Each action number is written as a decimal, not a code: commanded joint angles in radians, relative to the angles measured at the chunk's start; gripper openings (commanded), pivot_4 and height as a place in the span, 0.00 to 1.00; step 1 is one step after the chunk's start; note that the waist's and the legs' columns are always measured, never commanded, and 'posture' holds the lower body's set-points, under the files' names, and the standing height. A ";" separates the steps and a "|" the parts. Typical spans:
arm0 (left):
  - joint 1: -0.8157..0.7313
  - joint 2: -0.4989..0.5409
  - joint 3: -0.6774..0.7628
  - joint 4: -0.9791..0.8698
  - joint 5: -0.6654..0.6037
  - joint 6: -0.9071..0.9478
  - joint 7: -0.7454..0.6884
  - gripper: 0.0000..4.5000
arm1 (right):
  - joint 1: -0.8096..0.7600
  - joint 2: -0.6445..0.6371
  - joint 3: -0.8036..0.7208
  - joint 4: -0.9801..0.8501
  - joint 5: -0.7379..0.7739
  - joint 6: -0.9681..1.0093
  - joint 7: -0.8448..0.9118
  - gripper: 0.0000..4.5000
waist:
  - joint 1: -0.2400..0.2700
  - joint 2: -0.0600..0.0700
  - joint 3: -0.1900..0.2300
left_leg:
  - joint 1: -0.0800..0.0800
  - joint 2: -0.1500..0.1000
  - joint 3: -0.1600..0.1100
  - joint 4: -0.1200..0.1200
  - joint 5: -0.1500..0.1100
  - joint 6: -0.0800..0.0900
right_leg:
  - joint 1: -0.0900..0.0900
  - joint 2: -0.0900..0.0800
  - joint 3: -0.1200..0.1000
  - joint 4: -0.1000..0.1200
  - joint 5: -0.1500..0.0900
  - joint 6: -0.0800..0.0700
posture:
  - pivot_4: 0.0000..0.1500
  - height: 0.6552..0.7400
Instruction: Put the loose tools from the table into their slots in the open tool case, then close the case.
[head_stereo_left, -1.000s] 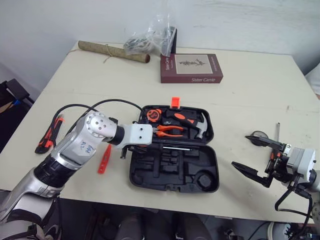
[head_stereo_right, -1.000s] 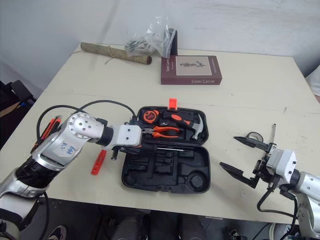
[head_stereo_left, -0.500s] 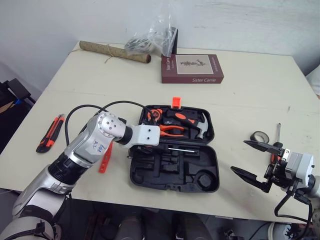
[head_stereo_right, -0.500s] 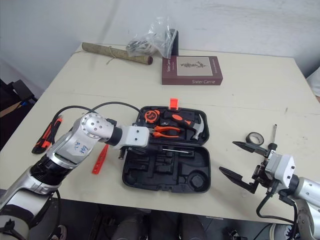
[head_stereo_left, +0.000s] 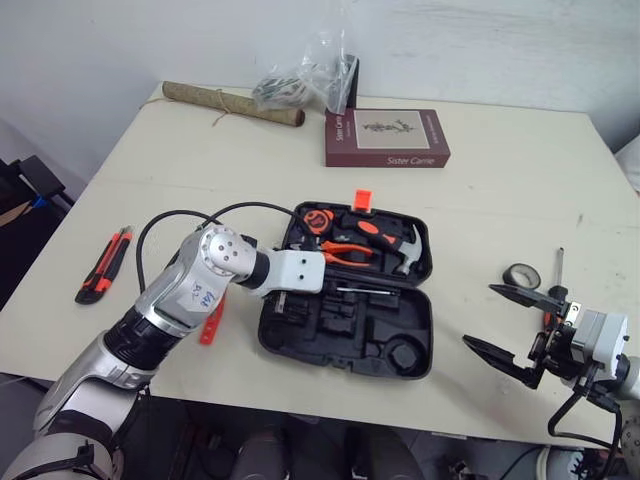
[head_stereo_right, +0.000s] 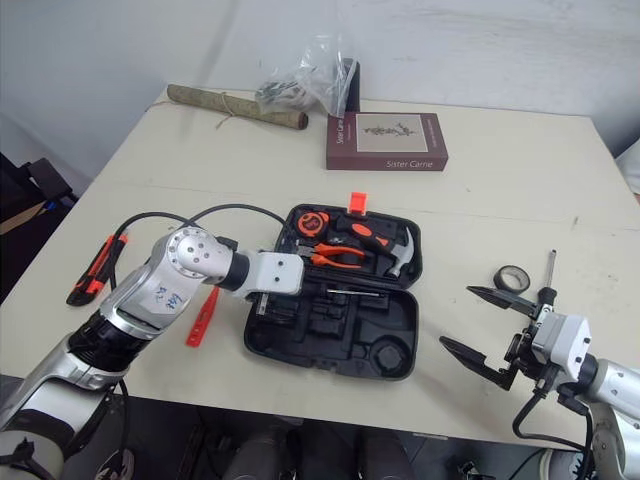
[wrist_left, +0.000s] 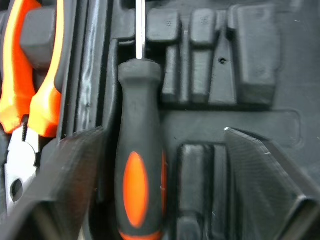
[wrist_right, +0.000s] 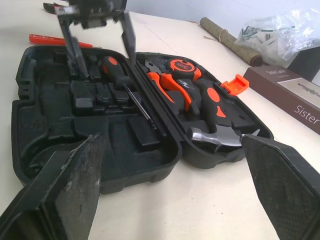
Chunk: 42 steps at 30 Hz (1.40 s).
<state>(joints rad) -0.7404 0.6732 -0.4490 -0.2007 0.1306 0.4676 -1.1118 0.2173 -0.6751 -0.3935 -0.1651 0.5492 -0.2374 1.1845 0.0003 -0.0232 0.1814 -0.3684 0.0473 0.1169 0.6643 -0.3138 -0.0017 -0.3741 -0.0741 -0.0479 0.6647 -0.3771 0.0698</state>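
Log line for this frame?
left pincer open over screwdriver in tool case | right pincer open, empty | loose: utility knife, tape roll

My two arms, wearing silver and black.
Left of the tool case (head_stereo_left: 310, 345) my left arm (head_stereo_left: 185, 295) is wearing a silver shell with blue scribbles and a looping black cable (head_stereo_left: 215, 209); right of it my right gripper (head_stereo_left: 479, 315) is showing black wedge fingers (wrist_right: 70, 175).

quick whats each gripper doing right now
left gripper: open, straddling the screwdriver that lies in the tool case
right gripper: open, holding nothing
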 joint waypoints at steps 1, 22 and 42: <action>0.019 0.007 0.076 -0.054 -0.041 -0.040 0.015 0.87 | 0.020 -0.006 -0.015 -0.062 0.025 0.012 -0.011 1.00 | -0.001 0.000 0.000 | 0.000 0.000 0.000 0.000 0.000 0.000 | 0.000 0.000 0.000 0.000 0.000 0.000 | 1.00 1.00; 0.176 -0.250 0.232 0.258 -0.269 -0.142 0.151 0.01 | 0.031 0.020 -0.005 -0.021 0.008 0.005 -0.013 1.00 | -0.001 0.000 0.000 | 0.000 0.000 0.000 0.001 0.000 0.000 | 0.000 0.000 -0.001 0.001 0.000 0.000 | 1.00 1.00; 0.166 -0.212 -0.100 0.363 0.038 -0.110 0.119 0.01 | 0.072 0.049 -0.005 0.019 -0.005 -0.043 -0.012 1.00 | -0.001 0.010 -0.025 | 0.020 0.000 0.000 -0.005 -0.005 0.001 | 0.023 0.001 -0.001 -0.009 0.000 0.001 | 1.00 1.00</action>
<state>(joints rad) -0.6424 0.4577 -0.4160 0.0723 0.1044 0.2988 -0.9573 0.2886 -0.6265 -0.3931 -0.1404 0.5376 -0.2584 1.1687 -0.0011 -0.0127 0.1563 -0.3444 0.0474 0.1170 0.6585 -0.3201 0.0004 -0.3476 -0.0735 -0.0483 0.6546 -0.3776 0.0710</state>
